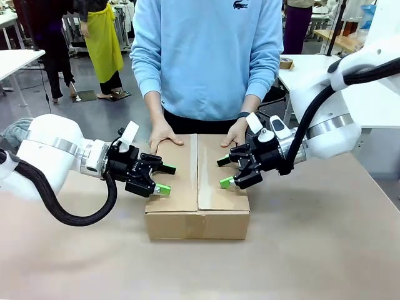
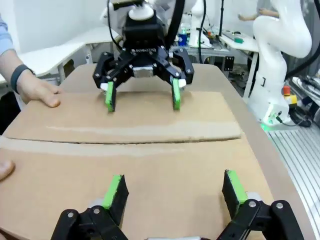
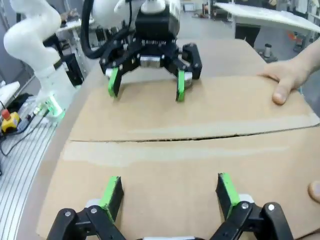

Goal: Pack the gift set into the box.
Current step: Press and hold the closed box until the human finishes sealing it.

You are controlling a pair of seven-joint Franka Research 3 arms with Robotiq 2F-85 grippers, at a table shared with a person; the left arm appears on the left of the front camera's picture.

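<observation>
Brown corrugated cardboard is seen at the middle of the worktop (image 1: 325, 250): the box (image 1: 197, 225) is set there with its two long top flaps folded down to meet along a centre seam (image 1: 197, 169). The gift set is judged to be inside already, though this cannot be confirmed with the flaps shut. The far edge of each flap is pressed flat by the person's hands (image 1: 164, 136). The left gripper (image 1: 166, 178) is held close over the left flap and the right gripper (image 1: 225, 172) close over the right flap, the two facing each other across the seam. Both pairs of jaws are spread wide and nothing is gripped.

The box is expected to be light and fairly stiff, but its flaps would spring up if released and dent under a hard pinch. It would best be handled by flat pressure on the flap faces, or at opposite side walls. Open worktop is left in front and to both sides. Room is tight only at the far edge, where the hands lie.
</observation>
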